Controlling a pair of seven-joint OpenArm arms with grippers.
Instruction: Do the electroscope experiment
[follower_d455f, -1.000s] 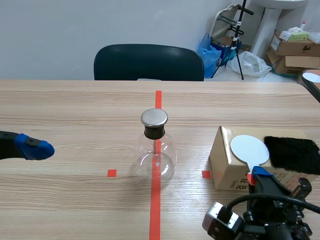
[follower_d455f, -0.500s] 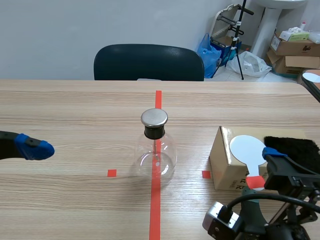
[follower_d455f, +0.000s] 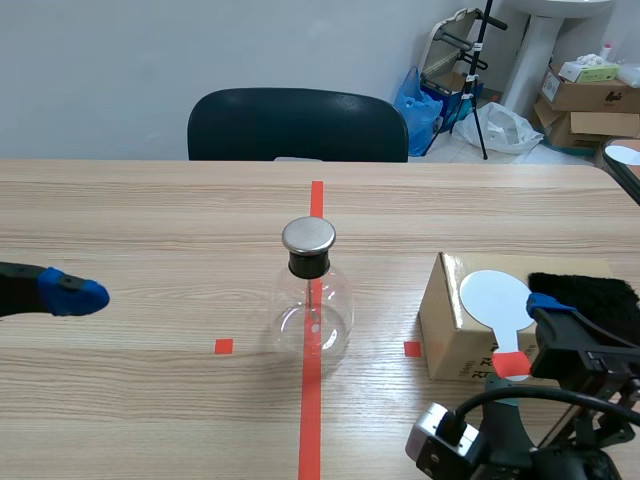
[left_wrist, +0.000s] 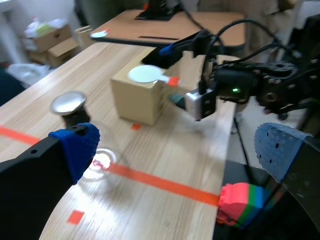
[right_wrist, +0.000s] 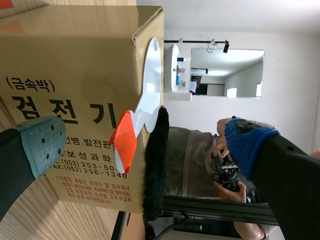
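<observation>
Scene view | paddle (follower_d455f: 498, 297) flat on box (follower_d455f: 446, 332), handle (follower_d455f: 512, 364) toward robot | right fingers (right_wrist: 44, 142) apart astride handle | left fingers (left_wrist: 77, 145) apart

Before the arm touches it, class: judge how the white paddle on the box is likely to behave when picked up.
The white paddle looks thin and flat, so probably light and fairly stiff. Its orange handle overhangs the box edge, so a nudge might tip or slide it off.

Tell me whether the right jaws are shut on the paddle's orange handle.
No, both jaws stand wide apart, with the orange handle untouched between them.
</observation>
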